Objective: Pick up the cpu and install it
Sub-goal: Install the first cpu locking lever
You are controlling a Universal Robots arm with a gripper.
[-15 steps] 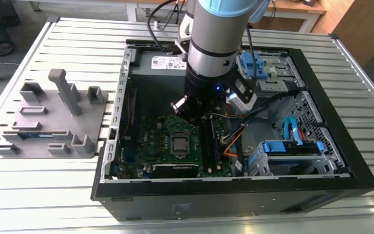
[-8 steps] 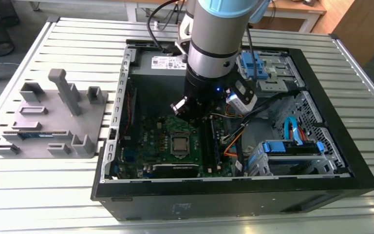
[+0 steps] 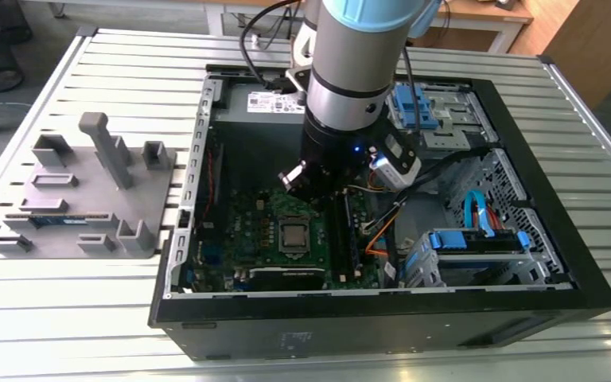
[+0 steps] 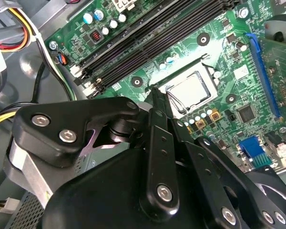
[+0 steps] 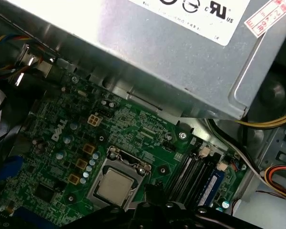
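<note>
The cpu point(image 3: 293, 235) is a small silver square lying flat in its socket on the green motherboard point(image 3: 247, 239) inside the open computer case. Both wrist views show the cpu point(image 4: 190, 90) point(image 5: 115, 187) framed by the socket's metal bracket. My gripper point(image 3: 297, 185) hangs just above the board, a little behind the socket. Its black fingers meet in a single tip point(image 4: 156, 98) near the socket's corner, shut with nothing between them. The same tip point(image 5: 150, 193) stands beside the socket, apart from the chip.
A grey power supply box point(image 3: 268, 102) with a white label stands behind the board. Black memory slots point(image 4: 148, 43) run beside the socket. Blue drive cages point(image 3: 476, 239) and loose cables point(image 3: 380, 239) are at the exterior view's right. A grey parts fixture point(image 3: 83, 199) lies outside the case.
</note>
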